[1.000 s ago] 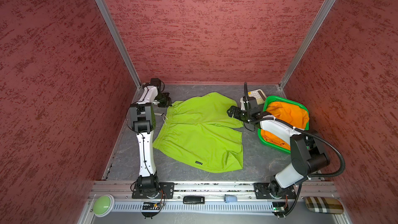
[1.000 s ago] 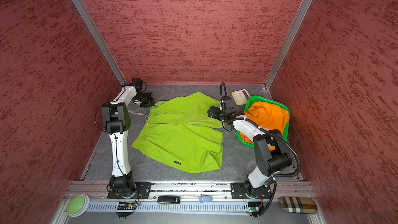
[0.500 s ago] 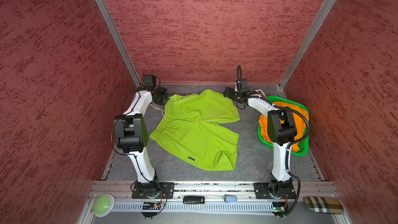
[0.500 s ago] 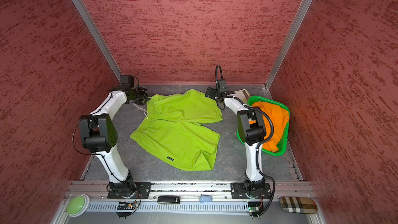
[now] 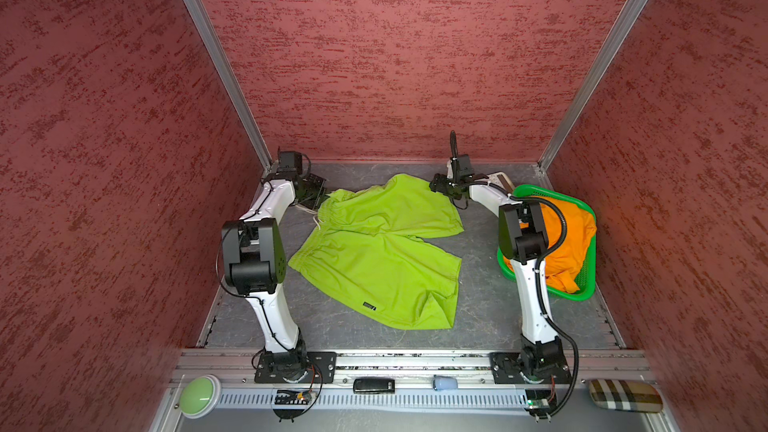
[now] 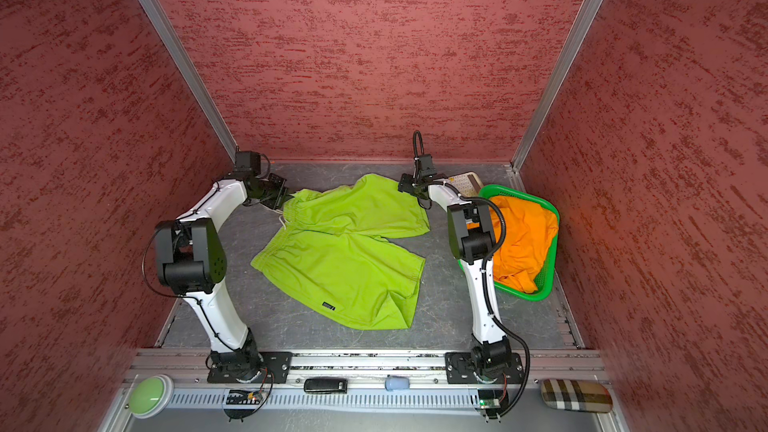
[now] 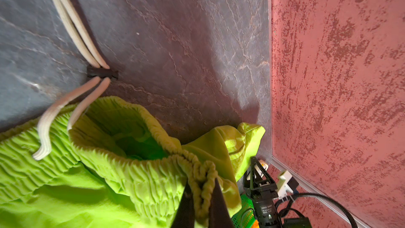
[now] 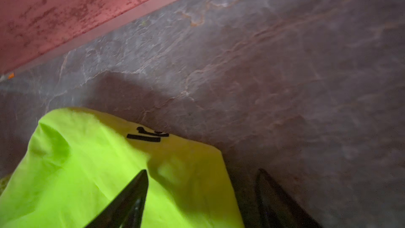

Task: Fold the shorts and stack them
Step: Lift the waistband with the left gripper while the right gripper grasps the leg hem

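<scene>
The lime green shorts [image 5: 374, 259] [image 6: 345, 259] lie spread on the grey table in both top views, waistband to the left and legs to the right. My left gripper [image 5: 316, 197] [image 7: 201, 183] is shut on the bunched elastic waistband at its far corner. At the hem corner of the far leg, my right gripper [image 5: 436, 187] [image 8: 201, 171] stands open. One finger lies over the green fabric and the other over bare table. The orange shorts [image 5: 569, 234] [image 6: 523, 234] are heaped in the green basket [image 5: 552, 195].
A white drawstring with a black toggle [image 7: 102, 73] trails from the waistband across the table. Red walls close in on three sides. A white device [image 5: 496, 178] lies behind the basket. On the front rail are a green button [image 5: 199, 393], a black device [image 5: 373, 385] and a plaid case [image 5: 625, 396].
The right gripper has moved toward the back wall, and the left one has mostly risen. The right one went from over the far leg to the back corner of its hem. The green shorts have shifted back and a little left.
</scene>
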Robot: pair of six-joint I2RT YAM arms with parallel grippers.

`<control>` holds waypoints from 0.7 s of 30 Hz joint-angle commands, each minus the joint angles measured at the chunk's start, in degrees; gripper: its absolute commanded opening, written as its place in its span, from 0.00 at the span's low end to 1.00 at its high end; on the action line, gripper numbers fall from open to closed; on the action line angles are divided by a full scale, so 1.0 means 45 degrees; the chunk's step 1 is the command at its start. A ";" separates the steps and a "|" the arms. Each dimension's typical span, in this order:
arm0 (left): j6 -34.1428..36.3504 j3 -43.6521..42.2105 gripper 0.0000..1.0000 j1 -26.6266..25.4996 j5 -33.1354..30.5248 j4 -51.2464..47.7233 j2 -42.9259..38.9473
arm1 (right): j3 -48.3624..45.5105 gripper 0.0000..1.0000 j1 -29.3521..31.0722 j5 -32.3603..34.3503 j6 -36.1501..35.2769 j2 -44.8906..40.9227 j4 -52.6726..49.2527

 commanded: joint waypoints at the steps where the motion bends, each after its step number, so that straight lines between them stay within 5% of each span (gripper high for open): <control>1: 0.0244 0.0688 0.00 0.0122 0.0550 0.0259 0.0508 | 0.1333 0.34 0.0000 -0.1180 0.0129 0.0213 -0.0097; 3: 0.0150 0.1507 0.00 0.0307 0.0792 0.0147 0.0942 | 0.2174 0.05 -0.0039 -0.0796 0.0013 -0.0074 -0.0932; 4: 0.0065 0.1896 0.00 0.0423 0.0944 0.0109 0.1181 | 0.2468 0.00 -0.0063 -0.0662 -0.0114 -0.0319 -0.1269; 8: -0.0528 0.3522 0.00 0.1217 0.1335 0.0100 0.1870 | 0.1655 0.00 -0.0257 0.0437 -0.1158 -0.2977 -0.1787; 12: -0.1152 0.3977 0.00 0.2136 0.1554 0.0437 0.1914 | -0.3594 0.00 -0.0340 0.1663 -0.1818 -0.6840 0.0081; 17: -0.2016 0.1299 0.00 0.2722 0.2056 0.2347 0.0892 | -1.0730 0.00 -0.0301 0.0967 -0.0745 -0.9518 0.2665; 21: -0.1960 -0.0721 0.00 0.2567 0.2597 0.3027 0.0469 | -1.3384 0.28 0.0170 0.0245 0.0073 -0.9951 0.3899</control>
